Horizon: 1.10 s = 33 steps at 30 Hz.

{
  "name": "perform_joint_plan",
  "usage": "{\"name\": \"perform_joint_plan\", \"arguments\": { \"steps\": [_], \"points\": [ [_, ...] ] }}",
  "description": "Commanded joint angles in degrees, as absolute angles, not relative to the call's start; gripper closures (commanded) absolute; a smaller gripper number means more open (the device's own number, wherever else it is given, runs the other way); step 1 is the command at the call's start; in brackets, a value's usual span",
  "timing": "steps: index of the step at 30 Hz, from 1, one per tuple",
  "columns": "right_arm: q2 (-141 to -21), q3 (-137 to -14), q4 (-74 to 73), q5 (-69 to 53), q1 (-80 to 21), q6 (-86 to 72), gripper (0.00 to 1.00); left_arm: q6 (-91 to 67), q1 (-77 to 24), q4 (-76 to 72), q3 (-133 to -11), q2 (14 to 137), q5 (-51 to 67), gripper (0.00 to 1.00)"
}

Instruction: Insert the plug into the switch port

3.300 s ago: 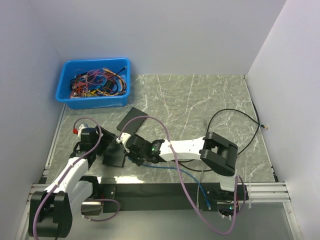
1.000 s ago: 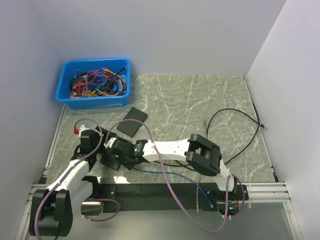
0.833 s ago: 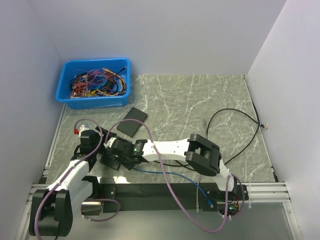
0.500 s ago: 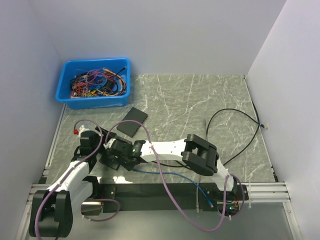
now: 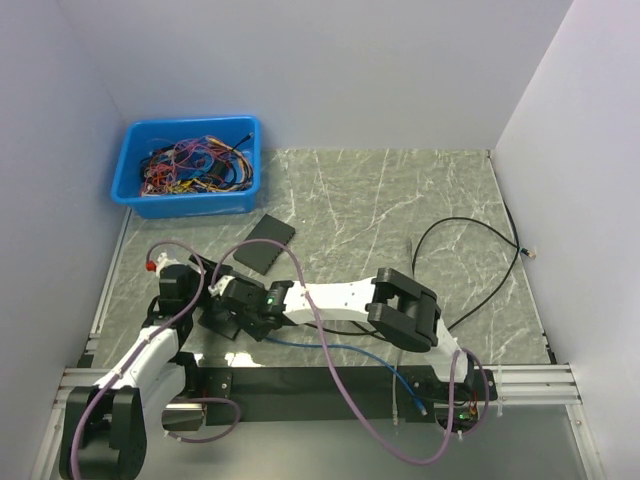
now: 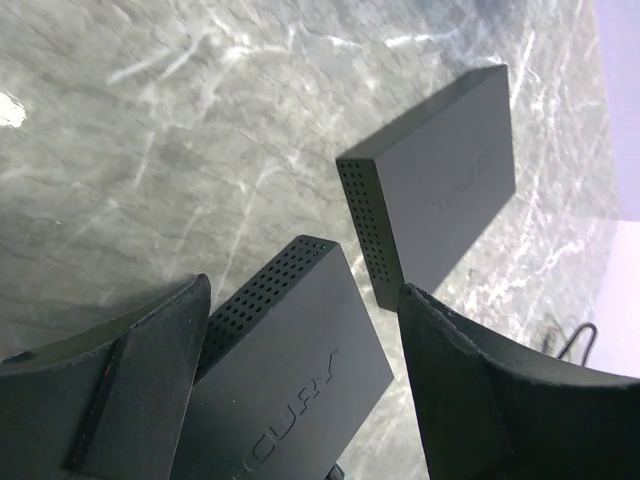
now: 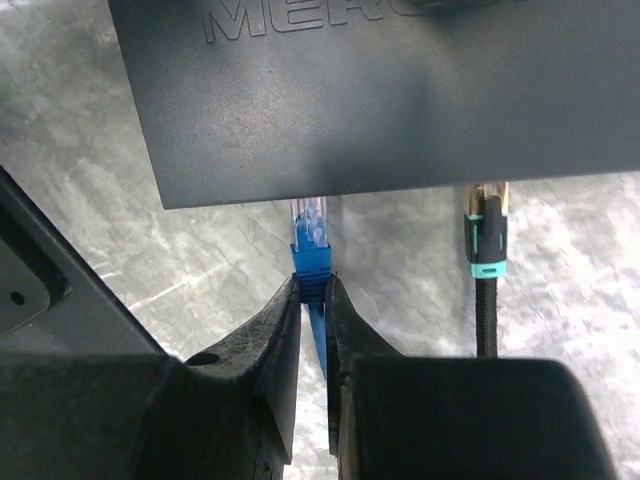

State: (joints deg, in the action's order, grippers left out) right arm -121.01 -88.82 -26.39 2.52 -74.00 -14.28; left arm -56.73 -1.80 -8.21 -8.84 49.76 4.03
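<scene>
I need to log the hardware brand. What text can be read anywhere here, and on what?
"MERC", cut by the frame edge: embossed on the near switch, right wrist view.
"CURY", start out of frame: same switch, left wrist view.
Unreadable: faint embossed mark on the far switch.

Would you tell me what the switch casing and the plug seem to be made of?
The switch casing: likely matte dark plastic or painted metal, with embossed lettering and dull sheen. The plug: clear hard plastic tip, glossy, on a blue rubbery-looking boot.
</scene>
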Motion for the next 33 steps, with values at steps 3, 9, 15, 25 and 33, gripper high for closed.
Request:
{"name": "perform_joint_plan", "arguments": {
  "steps": [3, 9, 15, 25, 33],
  "points": [
    [-113.6, -86.8, -12.3, 8.1, -73.5, -16.1, 1.00, -61.6, -2.5, -5.2, -5.9, 47.6, 14.1, 0.19],
    [-110.9, -83.5, -9.8, 9.0, -73.0, -16.6, 1.00, -64.1, -2.5, -1.8, -4.9, 41.6, 15.4, 0.19],
    [-111.4, -82.7, -9.1, 8.1, -73.0, -16.7, 1.00, -65.4, -2.5, -0.2, -3.4, 37.5, 16.2, 0.19],
    [-112.6, -80.8, -6.4, 7.9, -73.0, -17.0, 1.00, -63.8, -2.5, -0.2, -1.8, 39.1, 14.2, 0.19],
    [-113.9, -79.5, -4.9, 8.9, -72.9, -17.3, 1.00, -61.7, -2.5, 2.2, -2.1, 41.9, 12.8, 0.19]
  ]
}}
